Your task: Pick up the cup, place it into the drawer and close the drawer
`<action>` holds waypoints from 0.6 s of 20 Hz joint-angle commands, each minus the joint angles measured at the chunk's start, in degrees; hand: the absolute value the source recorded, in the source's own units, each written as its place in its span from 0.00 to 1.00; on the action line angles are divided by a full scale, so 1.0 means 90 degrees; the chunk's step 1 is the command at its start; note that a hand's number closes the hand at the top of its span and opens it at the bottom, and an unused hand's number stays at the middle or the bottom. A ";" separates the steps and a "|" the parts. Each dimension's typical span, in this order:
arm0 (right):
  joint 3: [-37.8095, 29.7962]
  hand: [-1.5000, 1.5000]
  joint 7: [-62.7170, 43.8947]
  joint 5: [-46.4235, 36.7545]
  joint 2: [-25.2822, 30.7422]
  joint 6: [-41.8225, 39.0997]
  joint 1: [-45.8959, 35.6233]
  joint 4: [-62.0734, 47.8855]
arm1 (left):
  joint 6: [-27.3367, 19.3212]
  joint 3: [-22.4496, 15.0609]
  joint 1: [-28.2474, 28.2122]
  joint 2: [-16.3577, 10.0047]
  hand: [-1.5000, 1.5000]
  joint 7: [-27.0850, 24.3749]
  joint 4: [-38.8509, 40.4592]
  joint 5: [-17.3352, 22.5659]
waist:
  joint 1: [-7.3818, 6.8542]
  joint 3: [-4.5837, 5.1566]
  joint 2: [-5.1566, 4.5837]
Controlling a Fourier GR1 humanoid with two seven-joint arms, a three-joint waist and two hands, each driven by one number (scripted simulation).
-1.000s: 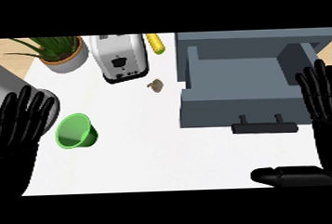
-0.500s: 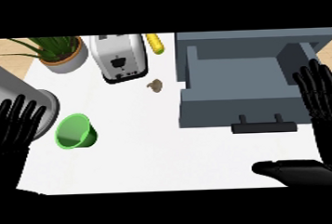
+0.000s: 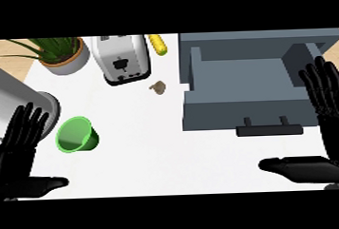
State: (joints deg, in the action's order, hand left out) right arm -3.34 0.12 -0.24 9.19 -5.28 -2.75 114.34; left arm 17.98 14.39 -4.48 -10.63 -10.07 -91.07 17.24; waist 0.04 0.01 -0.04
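Note:
A green cup (image 3: pixel 77 135) stands upright on the white counter (image 3: pixel 166 150) at the left, its mouth facing up. My left hand (image 3: pixel 17 145) is open just left of the cup, fingers straight and pointing up, not touching it. The grey drawer (image 3: pixel 249 92) stands pulled open at the right, with a dark handle (image 3: pixel 270 129) on its front and nothing inside. My right hand (image 3: pixel 330 115) is open at the right edge beside the drawer, fingers up, thumb stretched left.
A silver toaster (image 3: pixel 123 58) stands at the back, with a potted plant (image 3: pixel 60 53) to its left, a yellow item (image 3: pixel 157 44) to its right and a small brown lump (image 3: pixel 158 87) in front. A grey rounded object (image 3: pixel 14 105) sits at the far left.
My left hand has slid down and slightly right, now lower beside the cup. The grey object at the far left has come more into view. The right hand has barely moved.

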 commanded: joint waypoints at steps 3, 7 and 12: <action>0.0259 0.00 0.0282 -0.0337 -0.0213 0.0048 0.0133 -0.0104 | 0.0120 0.0447 0.0415 -0.0315 0.00 -0.1081 0.1816 -0.0539 | 0.0026 0.0003 -0.0008; 0.0346 0.00 0.0614 -0.0472 -0.0352 0.0048 0.0297 -0.0341 | 0.0099 0.0438 0.0618 -0.0392 0.00 -0.1557 0.2746 -0.0906 | 0.0030 0.0002 -0.0009; -0.0143 0.00 0.0264 -0.0041 -0.0035 -0.0212 -0.0119 -0.0304 | 0.0276 0.0586 0.1100 -0.0655 0.00 -0.2576 0.4386 -0.1142 | 0.0023 0.0002 -0.0003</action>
State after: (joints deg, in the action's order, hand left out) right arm -3.02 1.75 -1.87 7.71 -5.44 -3.59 112.27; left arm 18.65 18.42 3.17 -14.55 -26.77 -61.46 8.35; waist 0.27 0.05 -0.09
